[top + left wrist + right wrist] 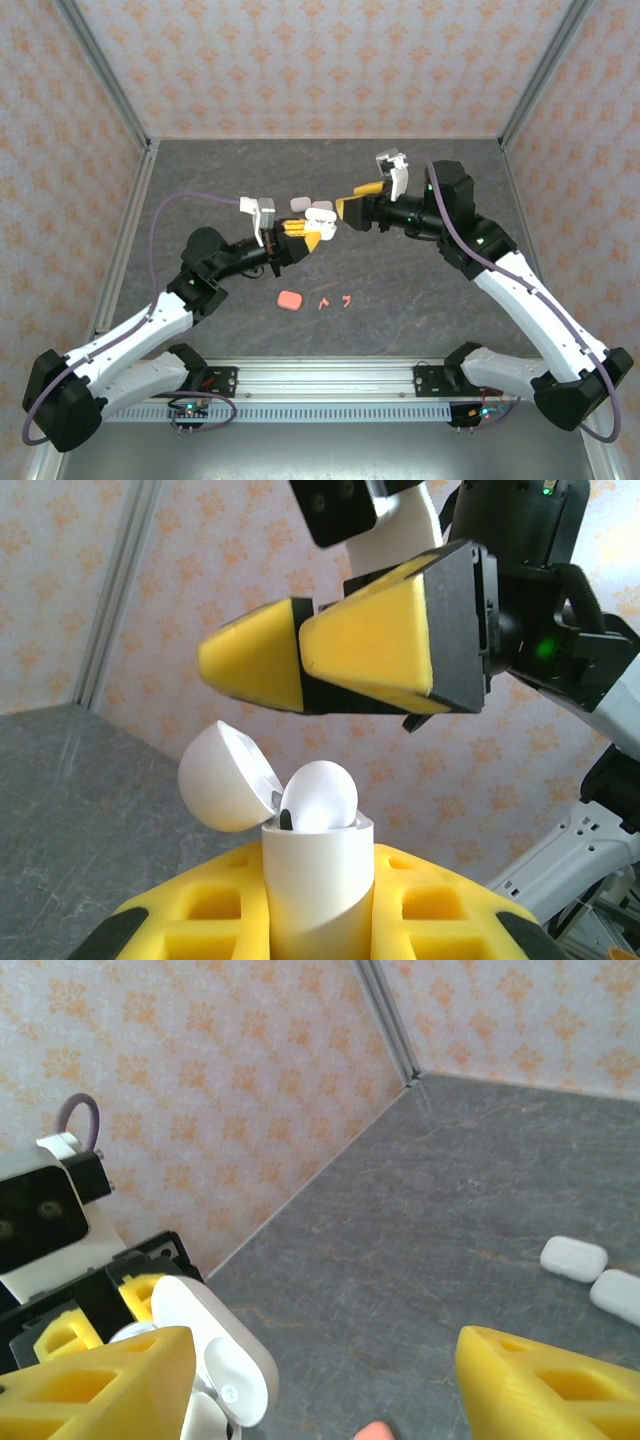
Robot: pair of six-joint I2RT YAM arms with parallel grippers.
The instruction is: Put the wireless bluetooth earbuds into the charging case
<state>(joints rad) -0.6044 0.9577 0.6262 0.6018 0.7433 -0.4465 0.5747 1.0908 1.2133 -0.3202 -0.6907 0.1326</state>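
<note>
Left wrist view: the left tool clamps the upright charging case, lid open, with a white earbud poking from its mouth. The right tool, jaws apart, hovers just above, on the case's long axis. Coral earbuds lie on the counter, well apart.

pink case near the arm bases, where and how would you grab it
Probably across its two long sides, coming straight down from above: the pink case lies flat on the table, a low rounded slab, with the coral earbuds lying apart beside it.
</note>
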